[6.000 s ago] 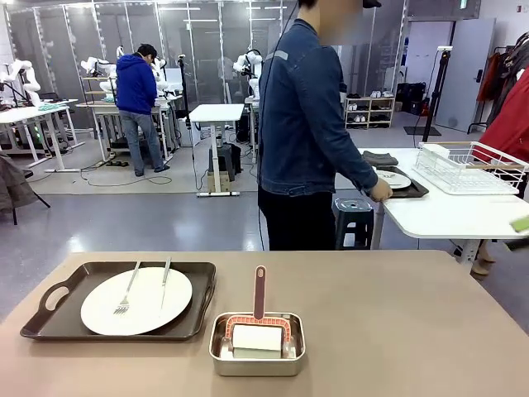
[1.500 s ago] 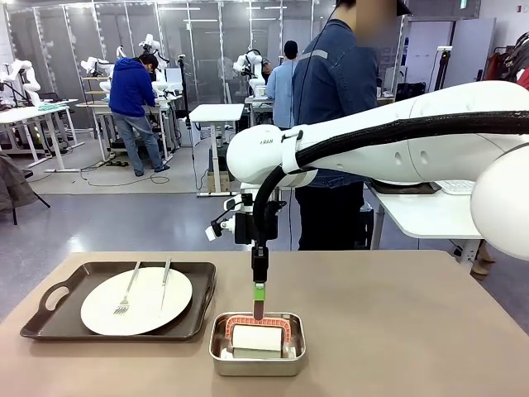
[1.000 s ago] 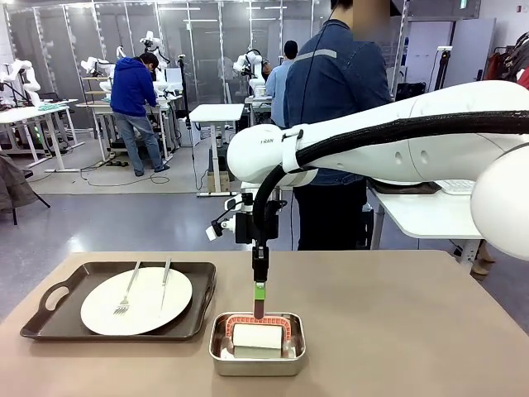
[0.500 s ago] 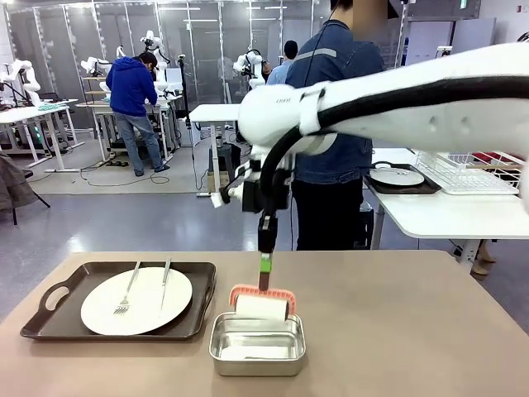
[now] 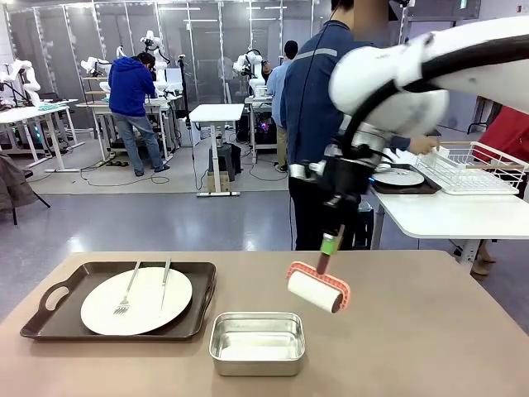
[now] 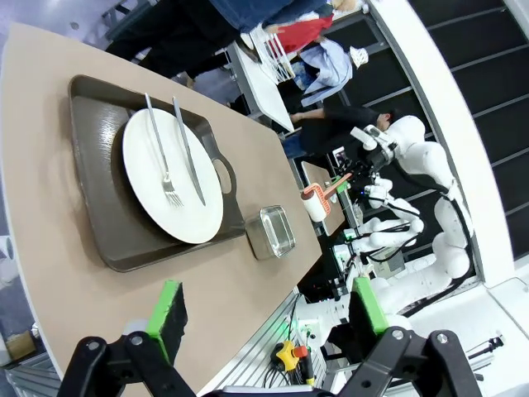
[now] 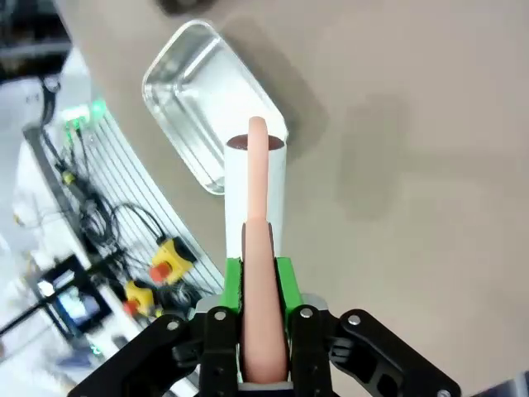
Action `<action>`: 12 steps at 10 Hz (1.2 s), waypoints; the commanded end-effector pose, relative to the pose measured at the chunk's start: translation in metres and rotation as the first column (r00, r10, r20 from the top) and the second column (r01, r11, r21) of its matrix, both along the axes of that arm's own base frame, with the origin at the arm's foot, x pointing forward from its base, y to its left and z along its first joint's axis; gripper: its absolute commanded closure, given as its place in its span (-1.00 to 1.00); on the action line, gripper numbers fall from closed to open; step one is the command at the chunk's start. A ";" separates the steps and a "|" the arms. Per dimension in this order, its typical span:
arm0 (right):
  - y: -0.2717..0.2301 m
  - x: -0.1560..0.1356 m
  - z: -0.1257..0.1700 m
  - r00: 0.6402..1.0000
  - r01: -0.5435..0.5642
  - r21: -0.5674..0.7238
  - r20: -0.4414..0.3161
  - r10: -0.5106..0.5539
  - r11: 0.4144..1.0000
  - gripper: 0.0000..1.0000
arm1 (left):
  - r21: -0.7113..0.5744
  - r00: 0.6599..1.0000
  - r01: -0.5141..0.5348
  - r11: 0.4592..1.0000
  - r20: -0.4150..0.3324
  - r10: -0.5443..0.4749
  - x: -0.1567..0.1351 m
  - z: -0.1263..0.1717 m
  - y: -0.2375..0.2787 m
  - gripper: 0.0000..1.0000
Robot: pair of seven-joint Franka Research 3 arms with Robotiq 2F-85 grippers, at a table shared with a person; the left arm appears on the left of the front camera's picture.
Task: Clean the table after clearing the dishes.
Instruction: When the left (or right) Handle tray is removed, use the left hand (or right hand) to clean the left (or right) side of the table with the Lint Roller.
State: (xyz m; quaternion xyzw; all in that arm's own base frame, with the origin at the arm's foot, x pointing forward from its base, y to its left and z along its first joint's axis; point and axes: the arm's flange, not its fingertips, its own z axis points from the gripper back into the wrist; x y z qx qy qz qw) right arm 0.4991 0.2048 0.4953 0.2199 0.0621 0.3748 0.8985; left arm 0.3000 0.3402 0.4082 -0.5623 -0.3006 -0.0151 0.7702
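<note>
On the left of the tan table [image 5: 430,331] lies a dark brown tray [image 5: 50,318] holding a white plate [image 5: 136,300] with a fork and knife. The same tray [image 6: 99,198] and plate [image 6: 172,175] lie far ahead of my left gripper [image 6: 269,310], which stands open and empty. My right gripper [image 5: 331,246] is shut on the handle of the pink-framed white roller [image 5: 316,291], which hangs tilted just above the table, right of the steel pan [image 5: 257,341]. The right wrist view shows the right gripper [image 7: 258,294] clamped on the pink handle, with the roller [image 7: 256,186] beyond it.
The steel pan [image 7: 202,99] near the front edge is empty. A person in a denim jacket [image 5: 318,99] stands at the far side, reaching toward a white side table [image 5: 446,217] with a wire rack [image 5: 471,168] and a second plate on a dark tray [image 5: 397,177].
My right gripper has lifted the roller out of the steel pan and swung it to the right, tilting it. The pan now sits empty. The person has turned toward the side table.
</note>
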 end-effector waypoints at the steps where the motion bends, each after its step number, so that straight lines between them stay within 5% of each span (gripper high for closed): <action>1: -0.016 -0.031 -0.022 0.979 0.186 0.131 0.059 -0.195 0.974 0.76 | 0.000 1.000 0.001 1.000 0.001 -0.001 -0.004 0.002 0.001 -1.00; 2: -0.010 -0.033 -0.026 0.990 -0.011 0.135 0.138 -0.008 0.991 0.76 | 0.000 1.000 0.001 1.000 0.001 -0.001 -0.004 0.002 0.001 -1.00; 3: -0.026 -0.007 -0.014 0.993 0.115 0.058 -0.004 -0.115 0.992 0.76 | 0.000 1.000 0.001 1.000 0.001 -0.001 -0.004 0.002 0.001 -1.00; 6: -0.026 -0.007 -0.014 0.993 0.115 0.058 -0.004 -0.115 0.992 0.76 | 0.000 1.000 0.001 1.000 0.001 -0.001 -0.004 0.002 0.001 -1.00; 7: -0.031 -0.012 -0.023 0.994 0.106 0.089 0.019 -0.108 0.990 0.59 | 0.000 1.000 0.001 1.000 0.001 -0.001 -0.004 0.002 0.001 -1.00; 8: -0.047 0.000 -0.034 0.977 0.212 0.227 -0.049 -0.206 0.951 0.59 | 0.000 1.000 0.001 1.000 0.001 -0.001 -0.004 0.002 0.001 -1.00; 12: -0.087 0.018 -0.082 0.924 0.380 0.372 -0.185 -0.334 0.847 0.59 | 0.000 1.000 0.001 1.000 0.001 -0.001 -0.004 0.002 0.001 -1.00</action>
